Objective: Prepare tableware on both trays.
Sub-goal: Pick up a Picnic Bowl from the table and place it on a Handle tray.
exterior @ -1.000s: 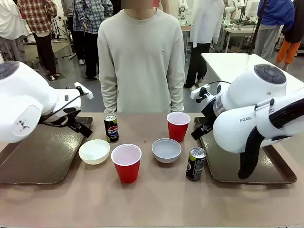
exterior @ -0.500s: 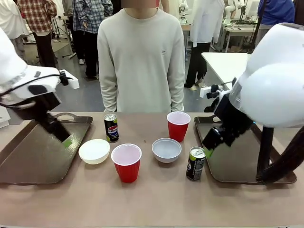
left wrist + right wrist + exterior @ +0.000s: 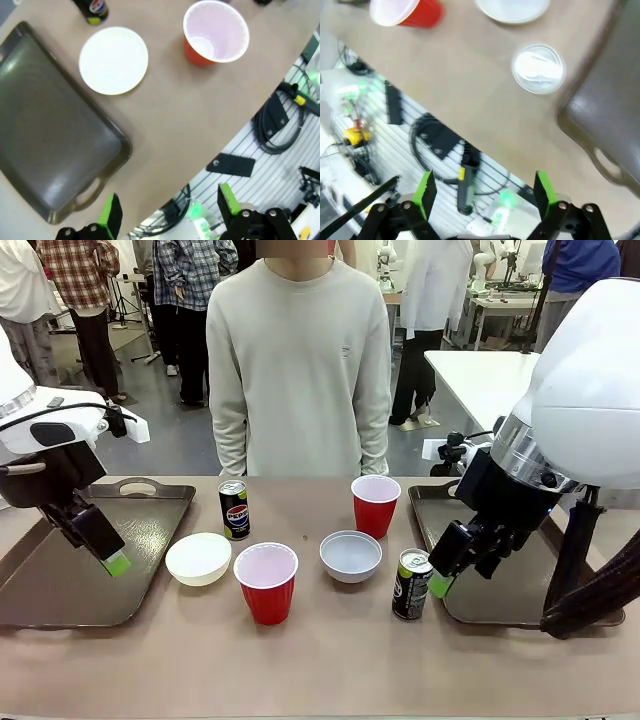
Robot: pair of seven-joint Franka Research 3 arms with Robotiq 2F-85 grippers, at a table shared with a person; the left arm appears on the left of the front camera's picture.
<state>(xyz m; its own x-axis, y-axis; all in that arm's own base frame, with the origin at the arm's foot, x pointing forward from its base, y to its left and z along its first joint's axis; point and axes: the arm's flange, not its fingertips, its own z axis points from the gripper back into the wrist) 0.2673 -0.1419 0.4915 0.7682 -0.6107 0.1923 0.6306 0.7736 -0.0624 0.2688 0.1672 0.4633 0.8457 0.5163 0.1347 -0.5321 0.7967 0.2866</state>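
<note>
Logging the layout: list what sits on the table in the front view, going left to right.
Left tray → cream bowl → left can → near cup → grey bowl → far cup → right can → right tray.

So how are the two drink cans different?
The Pepsi can shows a round red, white and blue logo; the other can has only pale print. The Pepsi can stands farther back, nearer the person and left of the middle; the other can stands nearer the robot's side, close beside the right tray. Both are dark, upright and on the bare table, not on a tray.
</note>
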